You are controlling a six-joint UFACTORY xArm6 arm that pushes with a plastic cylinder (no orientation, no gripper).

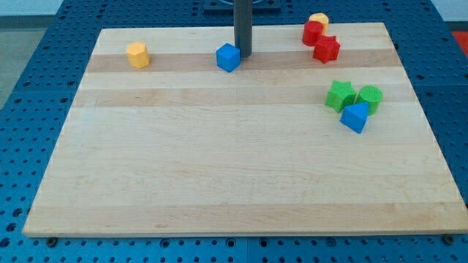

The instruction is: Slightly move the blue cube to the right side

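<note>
The blue cube (228,57) sits near the view's top, a little left of the middle of the wooden board (219,168). My tip (243,56) is the lower end of the dark rod, and it stands right next to the cube's right side, touching it or nearly so.
An orange hexagonal block (137,55) lies at the top left. At the top right are a yellow block (319,20), a red block (313,33) and a red star block (327,49). At the right are a green star block (340,96), a green cylinder (370,97) and a second blue block (355,117).
</note>
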